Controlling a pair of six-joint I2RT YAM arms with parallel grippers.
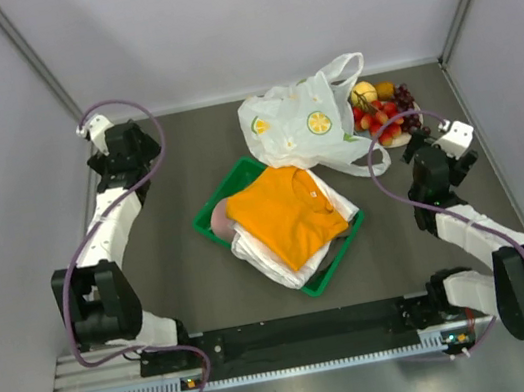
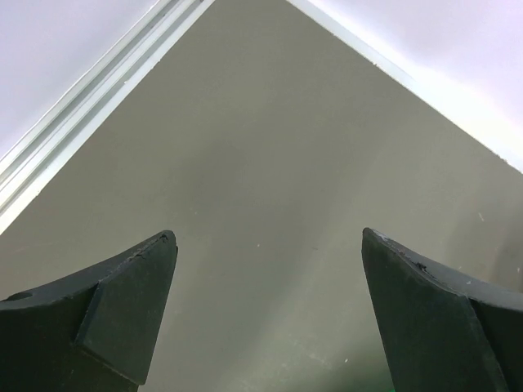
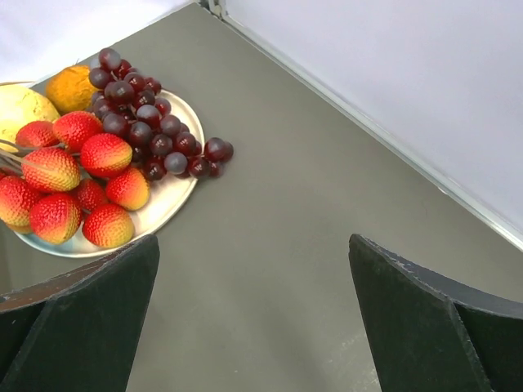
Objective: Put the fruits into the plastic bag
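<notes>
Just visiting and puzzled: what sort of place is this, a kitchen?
Probably a robot test bench, not a kitchen: two arms bolted to a grey table inside plain white walls, with props: a plate of fruit, a plastic bag, a tray of folded clothes.

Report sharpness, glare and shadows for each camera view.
Top external: even soft light, sharp, the plastic bag bright but readable. Left wrist: the wall is washed out, and the left claw is dark. Right wrist: the fruits are crisp, and the right claw is near-black with little detail.
</notes>
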